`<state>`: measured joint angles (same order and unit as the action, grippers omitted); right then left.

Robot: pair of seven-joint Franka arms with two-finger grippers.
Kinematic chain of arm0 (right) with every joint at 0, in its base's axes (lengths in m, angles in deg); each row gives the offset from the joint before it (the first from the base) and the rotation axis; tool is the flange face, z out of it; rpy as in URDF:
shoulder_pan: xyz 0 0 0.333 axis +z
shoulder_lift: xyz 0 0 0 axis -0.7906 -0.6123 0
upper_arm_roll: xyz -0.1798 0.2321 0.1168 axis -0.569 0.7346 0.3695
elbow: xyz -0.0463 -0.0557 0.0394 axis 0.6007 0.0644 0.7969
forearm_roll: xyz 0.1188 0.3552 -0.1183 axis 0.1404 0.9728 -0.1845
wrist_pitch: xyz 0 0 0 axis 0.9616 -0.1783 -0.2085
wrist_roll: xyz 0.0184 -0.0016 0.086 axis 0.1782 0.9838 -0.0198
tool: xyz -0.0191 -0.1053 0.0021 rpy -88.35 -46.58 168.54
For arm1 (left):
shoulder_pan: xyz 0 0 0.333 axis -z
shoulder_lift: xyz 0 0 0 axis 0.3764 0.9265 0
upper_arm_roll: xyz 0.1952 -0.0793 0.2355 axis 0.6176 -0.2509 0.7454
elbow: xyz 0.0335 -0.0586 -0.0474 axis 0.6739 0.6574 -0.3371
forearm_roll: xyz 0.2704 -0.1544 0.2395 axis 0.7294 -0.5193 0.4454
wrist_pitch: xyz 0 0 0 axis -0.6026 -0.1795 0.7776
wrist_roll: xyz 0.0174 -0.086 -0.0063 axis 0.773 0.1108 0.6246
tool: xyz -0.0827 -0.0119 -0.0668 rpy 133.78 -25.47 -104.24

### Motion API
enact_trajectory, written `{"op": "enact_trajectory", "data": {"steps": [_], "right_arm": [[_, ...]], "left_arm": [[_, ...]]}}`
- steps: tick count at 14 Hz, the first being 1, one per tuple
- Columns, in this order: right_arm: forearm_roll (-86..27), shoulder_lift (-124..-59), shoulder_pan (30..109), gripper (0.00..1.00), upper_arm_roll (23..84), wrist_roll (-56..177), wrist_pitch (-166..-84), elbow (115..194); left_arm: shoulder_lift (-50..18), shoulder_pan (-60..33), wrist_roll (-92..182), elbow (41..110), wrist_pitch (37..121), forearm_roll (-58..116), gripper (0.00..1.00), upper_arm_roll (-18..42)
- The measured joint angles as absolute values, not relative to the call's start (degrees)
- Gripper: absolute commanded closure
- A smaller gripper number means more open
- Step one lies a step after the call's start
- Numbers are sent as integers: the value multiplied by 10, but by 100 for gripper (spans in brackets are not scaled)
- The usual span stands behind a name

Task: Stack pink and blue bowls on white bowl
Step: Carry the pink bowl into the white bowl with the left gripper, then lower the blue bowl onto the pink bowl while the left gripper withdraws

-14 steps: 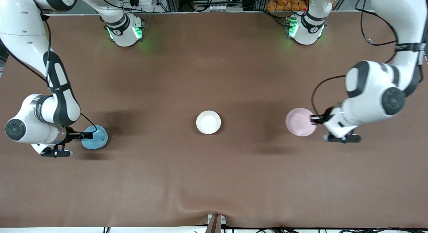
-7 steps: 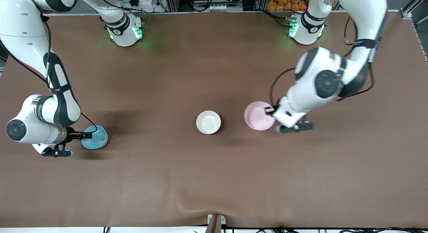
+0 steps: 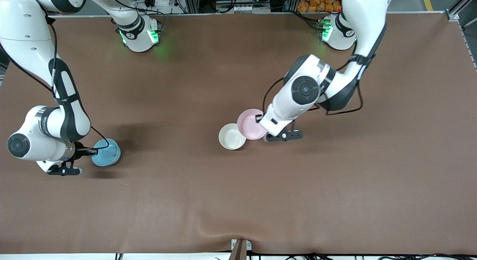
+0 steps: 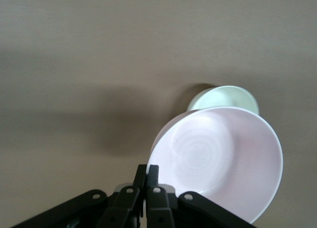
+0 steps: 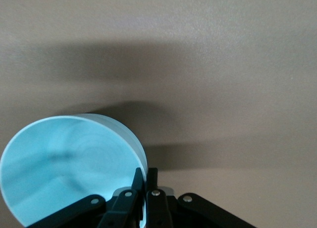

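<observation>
Nearest the front camera, toward the right arm's end of the tabletop [image 3: 238, 200]: blue bowl [image 3: 106, 152] resting on the surface, same spot as 1 second ago. Right gripper [image 3: 95, 152] now clamped on its rim, jaws pinched narrow with the rim wall between them in the right wrist view [image 5: 145, 181]; stood wide 1 second ago, so a fresh grasp, no lift visible yet. Blue bowl [image 5: 69, 168] upright, empty.

A little farther, at mid-table: white bowl [image 3: 232, 136], upright, empty, unmoved.

Farther again, and up in the air: pink bowl [image 3: 252, 124] carried by the left gripper [image 3: 258, 119], jaws nipped shut on the rim nearest the wrist. Travelled in from the left arm's end of the tabletop over the last second; now overlapping the white bowl's edge, not yet centred over it. Left wrist view confirms: pink bowl [image 4: 218, 161] tilted slightly, white bowl [image 4: 225, 97] peeking out past its rim, gripper [image 4: 147, 176] clamped on the rim.

Meaning for the task: pink likely first onto the white, needing a short further shift, then release; blue ready to follow. 0 of 2 stacked so far.
</observation>
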<state>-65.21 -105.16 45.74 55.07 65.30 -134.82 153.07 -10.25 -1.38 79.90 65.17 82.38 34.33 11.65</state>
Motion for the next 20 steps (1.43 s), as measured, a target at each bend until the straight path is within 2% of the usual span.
{"op": "enact_trajectory", "data": {"steps": [6, 10, 20], "right_arm": [[-646, -1041, 459, 100, 555, 654, -1351, 1515], [-645, -1015, 459, 100, 562, 655, -1347, 1511], [-542, -951, 502, 100, 584, 601, -1222, 1512]], "left_arm": [[-21, 37, 815, 622, 924, 343, 100, 123], [-11, 37, 814, 617, 931, 354, 100, 128], [18, 40, 813, 617, 948, 373, 100, 128]]}}
